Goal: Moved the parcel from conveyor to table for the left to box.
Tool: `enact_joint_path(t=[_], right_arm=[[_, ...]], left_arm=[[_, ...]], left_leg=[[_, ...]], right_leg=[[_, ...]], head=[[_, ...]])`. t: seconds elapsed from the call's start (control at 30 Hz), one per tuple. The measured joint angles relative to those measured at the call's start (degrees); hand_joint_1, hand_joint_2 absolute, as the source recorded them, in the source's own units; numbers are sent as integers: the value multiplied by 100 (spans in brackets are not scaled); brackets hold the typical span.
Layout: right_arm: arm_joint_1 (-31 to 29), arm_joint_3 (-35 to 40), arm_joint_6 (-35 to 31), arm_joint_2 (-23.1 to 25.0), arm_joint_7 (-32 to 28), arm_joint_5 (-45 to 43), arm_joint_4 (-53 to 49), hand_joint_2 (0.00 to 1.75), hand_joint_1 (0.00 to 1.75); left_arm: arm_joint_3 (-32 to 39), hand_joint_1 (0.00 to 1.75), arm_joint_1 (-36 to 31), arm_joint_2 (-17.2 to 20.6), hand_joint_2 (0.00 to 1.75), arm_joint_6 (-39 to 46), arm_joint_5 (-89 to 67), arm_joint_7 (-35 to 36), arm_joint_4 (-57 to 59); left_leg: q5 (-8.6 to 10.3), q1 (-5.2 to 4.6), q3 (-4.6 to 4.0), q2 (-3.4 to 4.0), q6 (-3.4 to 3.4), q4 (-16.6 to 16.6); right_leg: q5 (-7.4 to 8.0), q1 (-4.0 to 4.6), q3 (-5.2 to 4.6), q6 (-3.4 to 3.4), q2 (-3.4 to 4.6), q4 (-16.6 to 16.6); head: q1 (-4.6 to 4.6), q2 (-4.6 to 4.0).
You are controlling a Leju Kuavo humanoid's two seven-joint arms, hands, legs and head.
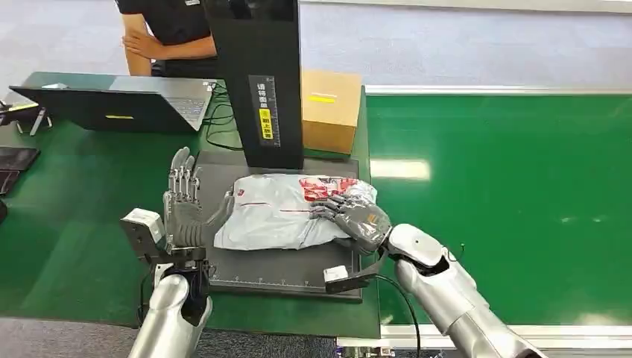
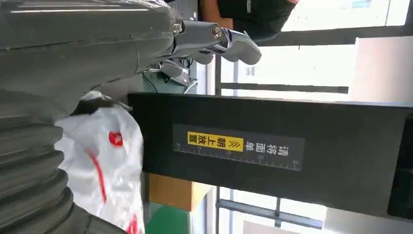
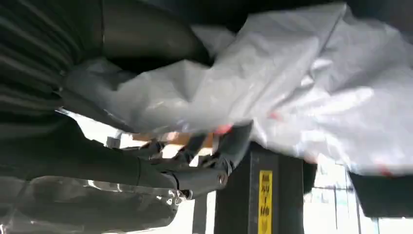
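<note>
On the green surface [image 1: 67, 216], centre frame, the parcel [image 1: 276, 212] lies on a dark scale plate [image 1: 298, 265] (below the black post). The right hand [image 1: 356, 218] rests open on its right end; the left hand [image 1: 182, 205] stands open-fingered at its left edge. Next, I judge: the right hand lifts away.

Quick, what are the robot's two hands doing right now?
Left hand: open, fingers straight, holding nothing, beside the parcel.
Right hand: fingers spread over the parcel, resting on it.
</note>
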Motion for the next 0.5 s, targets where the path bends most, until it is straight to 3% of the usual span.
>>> enact_joint_path(t=[0.17,0.37,0.5], right_arm=[[-44,-111,-293,50,-467,-698,179,175,0],[182,-588,1235,190,-828,-2650,0,175,0],[267,-796,1349,234,-832,-2797,-127,175,0]], left_arm=[[-4,0,-56,0,175,0,9,0,2],[-4,0,-73,2,175,-2,41,-2,7],[-4,0,-78,0,175,-4,52,-2,13]], left_leg=[[0,-1,0,0,0,0],[0,-1,-1,0,0,0],[0,-1,-1,0,0,0]], right_leg=[[0,0,-1,0,0,0],[0,0,-3,0,0,0],[0,0,-3,0,0,0]], head=[[-2,0],[-2,0],[0,0]])
